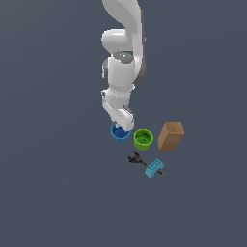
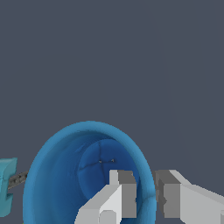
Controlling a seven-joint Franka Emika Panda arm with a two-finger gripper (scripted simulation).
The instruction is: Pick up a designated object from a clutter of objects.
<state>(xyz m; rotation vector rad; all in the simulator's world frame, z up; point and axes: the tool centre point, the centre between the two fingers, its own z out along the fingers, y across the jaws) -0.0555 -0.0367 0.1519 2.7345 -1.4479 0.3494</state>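
Your pincer is spread and straddling the blue cup's wall: in the wrist view one finger sits inside the cup, the other outside, with the rim between them. Not clamped yet, gaps show on both sides of the wall.

The blue cup stands upright on the counter, directly under the wrist. All else placed from the blue cup:
- green cup just beside it, toward the exterior view's right; can't tell if the rims touch
- brown block beyond the green cup, same side
- black tool and light-blue brick nearer the camera, apart from the cup

Risks, as I judge them:
- One-wall grip on a tapered, thin plastic cup. If you close high on the rim, the cup can pivot or slip out on the lift.
- The cup sits off-centre between the fingers, so the first finger to touch will likely shove it before the other lands. A shove toward the green cup knocks that over.
- Depth is hard to read here. Descend further and the inner finger may hit the cup floor and tip it.
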